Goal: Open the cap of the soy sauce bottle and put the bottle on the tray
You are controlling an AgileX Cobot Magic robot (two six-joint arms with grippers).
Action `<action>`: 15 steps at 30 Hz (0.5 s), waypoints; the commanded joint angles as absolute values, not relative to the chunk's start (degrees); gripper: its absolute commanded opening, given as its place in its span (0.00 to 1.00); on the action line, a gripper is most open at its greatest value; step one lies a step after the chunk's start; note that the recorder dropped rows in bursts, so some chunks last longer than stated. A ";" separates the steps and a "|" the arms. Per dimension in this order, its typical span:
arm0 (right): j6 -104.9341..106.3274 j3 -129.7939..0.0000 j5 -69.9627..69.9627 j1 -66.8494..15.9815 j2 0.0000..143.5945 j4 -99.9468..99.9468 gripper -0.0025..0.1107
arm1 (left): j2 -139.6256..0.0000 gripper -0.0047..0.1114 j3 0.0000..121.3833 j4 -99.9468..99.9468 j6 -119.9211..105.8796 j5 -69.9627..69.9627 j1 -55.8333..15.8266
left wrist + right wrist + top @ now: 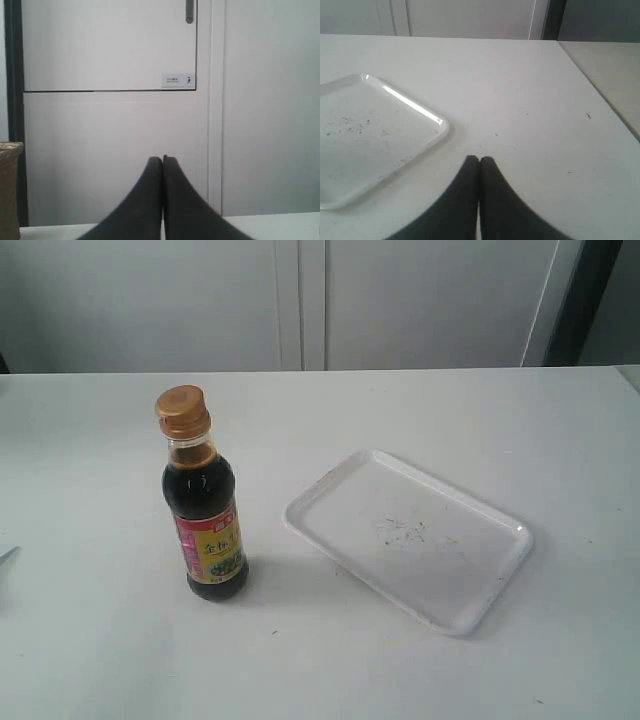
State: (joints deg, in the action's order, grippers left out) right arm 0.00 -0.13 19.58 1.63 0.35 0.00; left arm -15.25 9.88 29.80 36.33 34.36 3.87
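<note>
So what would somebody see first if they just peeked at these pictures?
Probably the soy sauce bottle, standing upright on the white table with its shiny gold cap closed. Right beside it, not touching, lies the white tray, with only a few dark specks on it.

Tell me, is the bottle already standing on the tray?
No, the bottle stands upright on the table, beside the tray and apart from it.
</note>
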 commanded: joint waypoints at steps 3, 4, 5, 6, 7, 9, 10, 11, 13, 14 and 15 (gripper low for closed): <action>-0.31 0.00 19.31 1.79 0.00 0.00 0.02 | -32.63 0.04 18.03 41.31 42.40 47.41 3.88; -0.31 0.00 19.31 1.79 0.00 0.00 0.02 | -35.50 0.04 18.86 42.28 43.57 50.18 3.88; -0.31 0.00 19.31 1.79 0.00 0.00 0.02 | -38.24 0.04 19.69 43.98 44.08 52.99 3.88; -0.31 0.00 19.31 1.79 0.00 0.00 0.02 | -40.98 0.04 20.64 46.15 44.61 56.03 3.88; -0.31 0.00 19.31 1.79 0.00 0.00 0.02 | -43.61 0.08 21.60 48.93 45.02 59.75 3.88; -0.31 0.00 19.31 1.79 0.00 0.00 0.02 | -47.76 0.18 23.41 53.55 45.43 63.92 3.88; -0.31 0.00 19.31 1.79 0.00 0.00 0.02 | -49.37 0.24 24.06 54.66 45.57 65.54 3.88; -0.31 0.00 19.31 1.79 0.00 0.00 0.02 | -50.90 0.32 24.50 55.04 46.17 66.83 3.88; -0.31 0.00 19.31 1.79 0.00 0.00 0.02 | -53.35 0.49 25.45 55.56 46.64 68.47 3.88; -0.31 0.00 19.31 1.79 0.00 0.00 0.02 | -54.54 0.60 25.88 55.56 46.75 68.82 3.88; -0.31 0.00 19.31 1.79 0.00 0.00 0.02 | -55.42 0.70 26.23 55.56 47.50 68.86 3.88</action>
State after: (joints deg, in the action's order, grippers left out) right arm 0.00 -0.13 19.58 1.63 0.35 0.00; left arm -52.89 24.96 54.35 45.84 66.29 3.87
